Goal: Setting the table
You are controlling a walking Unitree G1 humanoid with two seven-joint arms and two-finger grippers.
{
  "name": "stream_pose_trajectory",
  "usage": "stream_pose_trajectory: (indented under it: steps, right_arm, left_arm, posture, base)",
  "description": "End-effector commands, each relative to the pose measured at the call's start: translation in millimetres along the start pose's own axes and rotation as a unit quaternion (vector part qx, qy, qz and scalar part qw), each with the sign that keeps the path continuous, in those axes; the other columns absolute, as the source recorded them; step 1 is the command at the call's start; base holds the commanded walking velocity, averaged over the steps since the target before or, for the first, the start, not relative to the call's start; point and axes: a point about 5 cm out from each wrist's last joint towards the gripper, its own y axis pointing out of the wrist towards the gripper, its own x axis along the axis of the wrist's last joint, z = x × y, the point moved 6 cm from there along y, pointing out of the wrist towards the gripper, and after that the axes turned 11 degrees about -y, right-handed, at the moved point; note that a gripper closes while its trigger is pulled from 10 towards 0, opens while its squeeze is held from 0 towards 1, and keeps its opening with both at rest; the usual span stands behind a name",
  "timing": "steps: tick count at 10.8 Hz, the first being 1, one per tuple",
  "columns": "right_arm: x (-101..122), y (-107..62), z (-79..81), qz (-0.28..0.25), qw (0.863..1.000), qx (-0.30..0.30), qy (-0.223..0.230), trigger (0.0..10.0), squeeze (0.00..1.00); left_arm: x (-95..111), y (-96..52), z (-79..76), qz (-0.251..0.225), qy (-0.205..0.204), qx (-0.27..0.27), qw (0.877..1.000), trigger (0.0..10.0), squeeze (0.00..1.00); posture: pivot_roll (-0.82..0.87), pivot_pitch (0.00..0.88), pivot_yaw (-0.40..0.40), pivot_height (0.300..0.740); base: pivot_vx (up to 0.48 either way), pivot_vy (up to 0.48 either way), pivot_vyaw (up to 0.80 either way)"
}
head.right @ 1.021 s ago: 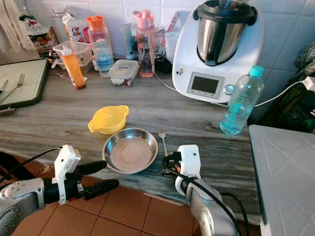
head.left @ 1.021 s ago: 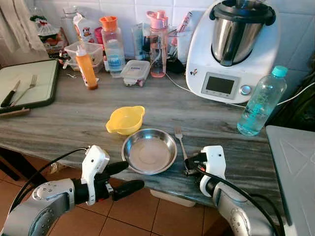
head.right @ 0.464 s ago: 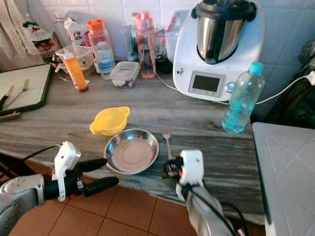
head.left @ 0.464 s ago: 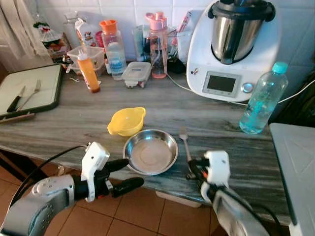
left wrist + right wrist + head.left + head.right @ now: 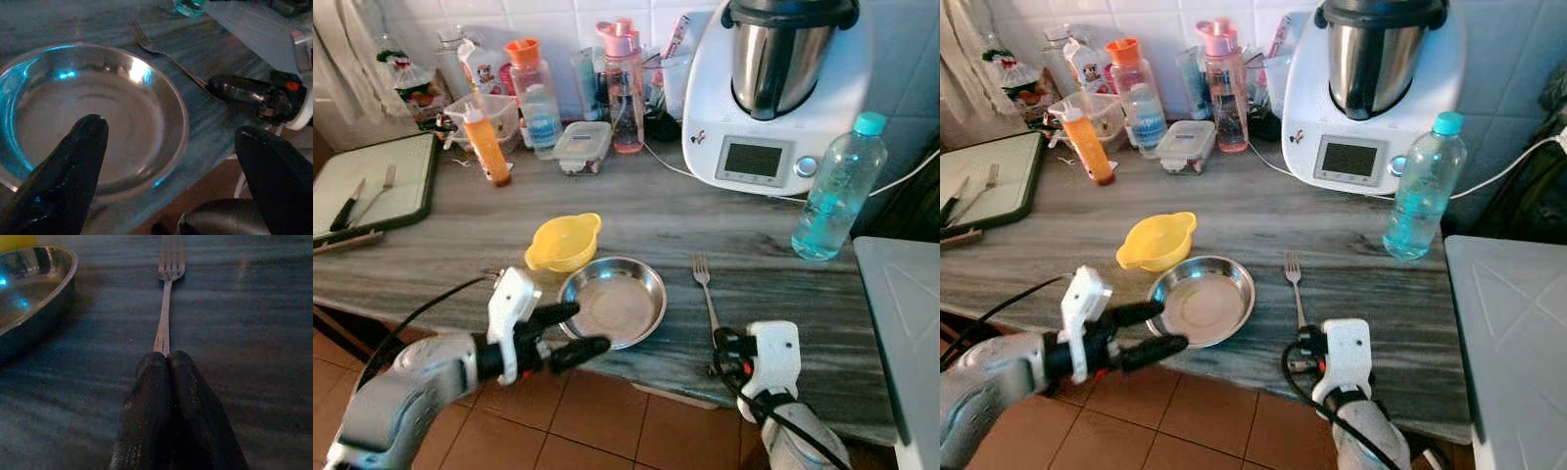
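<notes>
Fork (image 5: 706, 294): stainless, flat on the grey marbled table (image 5: 460, 235), tines pointing away from the right hand (image 5: 722, 352), handle end caught between that hand's two black fingers, which are pressed together on it at the near table edge. Held low and level, it appears, so the fork lands parallel to the dish as a place setting.

Steel dish (image 5: 612, 302): shallow, round, empty; just beside the fork on the right hand's inner side, not touching it. It sits directly ahead of the left hand (image 5: 566, 329), whose fingers are spread, one finger (image 5: 73, 161) over the near rim, the other out past the table edge. Judged to be poised to steady or shift the dish; it grips nothing.

Yellow bowl (image 5: 564, 241): small, two-handled, at the far left of the dish, touching or nearly touching its far rim.

Blue-capped water bottle (image 5: 836, 191): upright, well beyond the right hand, near the white kitchen machine (image 5: 773, 93) at the tiled wall.

Orange sauce bottle (image 5: 485, 145), drink bottles and a lidded box (image 5: 581, 145): crowded along the wall, far from both hands.

Tray (image 5: 406, 176): far out past the left hand, holding another fork and a knife, likely the supply of cutlery.
</notes>
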Motion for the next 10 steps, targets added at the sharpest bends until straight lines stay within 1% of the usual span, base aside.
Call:
stream_pose_trajectory:
  steps: [1, 3, 4, 5, 6, 7, 9, 10]
  right_arm:
    - [-3, -1.8, 7.0, 0.004, 1.0, 0.018, -0.004, 4.7, 0.0]
    - [0, 2.1, 24.5, 0.001, 0.998, 0.061, -0.014, 8.0, 0.0]
    - [0, 3.3, 30.2, 0.002, 0.997, 0.074, -0.019, 8.3, 0.0]
    - [2, 5.8, 34.2, -0.002, 0.996, 0.089, -0.017, 8.9, 0.0]
    - [3, 6.5, 37.9, -0.002, 0.995, 0.103, -0.015, 10.0, 1.0]
    - [3, 5.7, 40.7, -0.002, 0.993, 0.116, -0.015, 10.0, 1.0]
    - [4, 2.9, 37.4, -0.007, 0.992, 0.121, -0.025, 10.0, 1.0]
    - [12, 3.2, 33.0, -0.023, 0.992, 0.118, -0.034, 10.0, 1.0]
  left_arm:
    - [0, -0.1, 3.7, 0.006, 0.005, 0.007, 1.0, 10.0, 0.0]
    - [-2, 0.0, 3.0, 0.007, 0.006, 0.006, 1.0, 10.0, 0.0]
    - [-2, -0.6, 2.0, 0.006, 0.006, 0.006, 1.0, 10.0, 0.0]
    - [-3, -2.5, 2.2, 0.007, 0.007, 0.01, 1.0, 10.0, 0.0]
    - [-3, -3.2, 2.1, 0.007, 0.006, 0.011, 1.0, 10.0, 0.0]
    - [-3, -3.0, 1.9, 0.006, 0.006, 0.012, 1.0, 10.0, 0.0]
    - [-2, -2.3, 2.1, 0.003, 0.007, 0.013, 1.0, 10.0, 0.0]
    - [0, -1.1, 2.7, -0.001, 0.009, 0.013, 1.0, 10.0, 0.0]
  posture:
    - [0.03, 0.008, 0.129, 0.74]
    - [0.04, 0.011, 0.124, 0.74]
    - [0.05, 0.015, 0.121, 0.74]
    - [0.05, 0.022, 0.114, 0.74]
    - [0.06, 0.022, 0.111, 0.74]
    - [0.06, 0.022, 0.109, 0.74]
    - [0.05, 0.015, 0.103, 0.74]
    - [0.05, 0.006, 0.102, 0.74]
  base:
    - [0.0, 0.0, 0.0]
    - [0.0, 0.0, 0.0]
    - [0.0, 0.0, 0.0]
    - [0.0, 0.0, 0.0]
    - [0.0, 0.0, 0.0]
    - [0.0, 0.0, 0.0]
    - [0.0, 0.0, 0.0]
    - [0.0, 0.0, 0.0]
